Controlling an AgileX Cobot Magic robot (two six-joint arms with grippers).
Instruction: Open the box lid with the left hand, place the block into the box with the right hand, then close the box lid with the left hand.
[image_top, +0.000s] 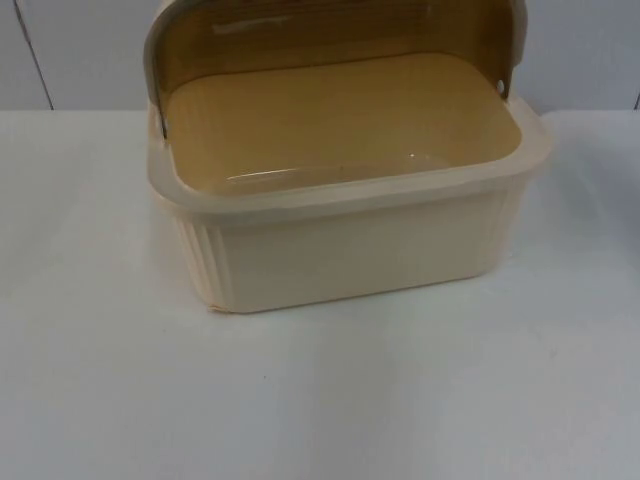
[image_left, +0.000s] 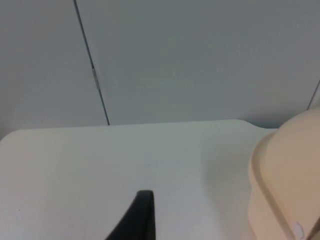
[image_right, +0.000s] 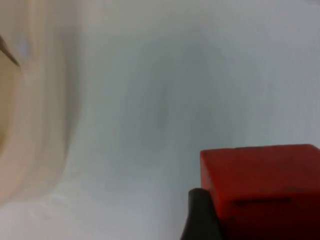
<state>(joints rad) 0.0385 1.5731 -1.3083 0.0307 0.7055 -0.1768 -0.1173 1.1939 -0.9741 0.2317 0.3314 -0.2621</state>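
Observation:
A cream ribbed box (image_top: 350, 250) stands in the middle of the table in the top view, its inside bare. Its cream lid (image_top: 330, 40) is swung up and back on its hinges. My left gripper (image_left: 142, 220) hovers over bare table to the left of the box, whose rounded corner (image_left: 290, 175) is close by. The red block (image_right: 260, 180) sits against the black fingertip (image_right: 200, 220) of my right gripper (image_right: 255, 225), which is shut on it. The block stays sharp while the table behind it smears. The box rim (image_right: 40, 110) lies a short way from the block.
The white table top (image_top: 320, 400) spreads out in front of the box. A grey partition wall (image_left: 200, 60) with a dark vertical seam (image_left: 92, 65) closes the far side.

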